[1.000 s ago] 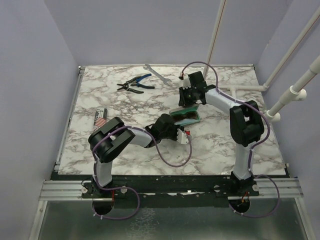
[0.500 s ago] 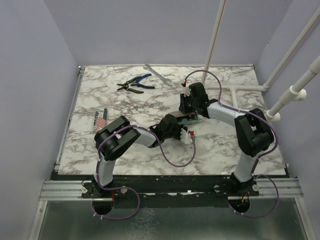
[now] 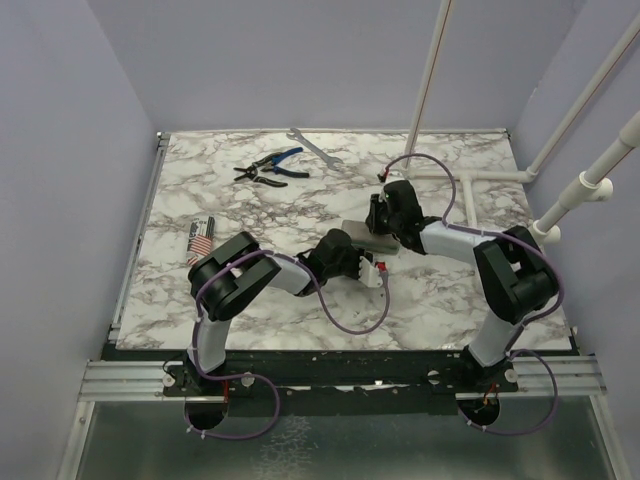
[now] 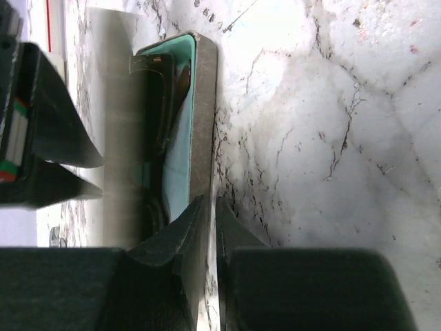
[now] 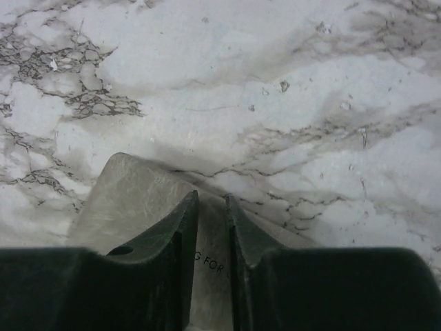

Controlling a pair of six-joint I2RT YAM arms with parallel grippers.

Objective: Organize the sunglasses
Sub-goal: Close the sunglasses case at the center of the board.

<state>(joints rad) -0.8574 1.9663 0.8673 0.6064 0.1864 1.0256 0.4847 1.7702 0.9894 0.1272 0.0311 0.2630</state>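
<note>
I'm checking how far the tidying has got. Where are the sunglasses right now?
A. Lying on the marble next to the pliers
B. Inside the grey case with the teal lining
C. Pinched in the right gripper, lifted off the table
B: the left wrist view shows the sunglasses lying against the teal lining inside the grey case.
</note>
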